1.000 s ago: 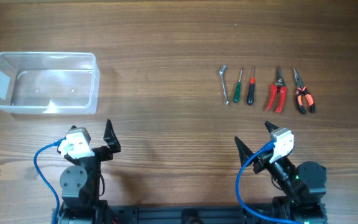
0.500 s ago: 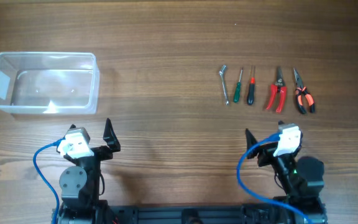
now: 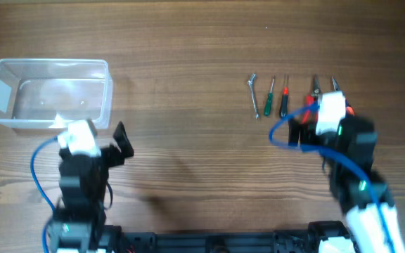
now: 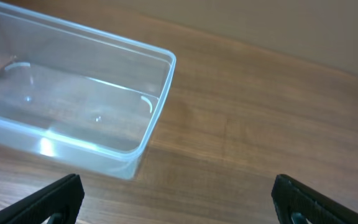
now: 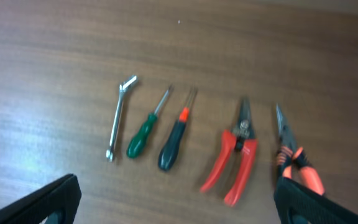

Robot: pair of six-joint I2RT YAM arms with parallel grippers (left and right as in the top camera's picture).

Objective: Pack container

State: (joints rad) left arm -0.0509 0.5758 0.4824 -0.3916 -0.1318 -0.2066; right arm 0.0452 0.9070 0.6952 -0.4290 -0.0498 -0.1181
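Right claw (image 5: 176, 202), spread wide, hovers just short of the red cutters (image 5: 238, 147), their long axis pointing away from it; the container (image 3: 51, 63) lies well left of them.

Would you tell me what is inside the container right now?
Nothing: the container looks empty, only table showing through. Overhead, the left arm covers a bit of its near rim.

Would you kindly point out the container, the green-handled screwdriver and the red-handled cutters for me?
container (image 4: 156, 109), left wrist view, on its right-hand end wall.
green-handled screwdriver (image 5: 140, 140), right wrist view, on the green handle.
red-handled cutters (image 5: 218, 169), right wrist view, on the left red handle.
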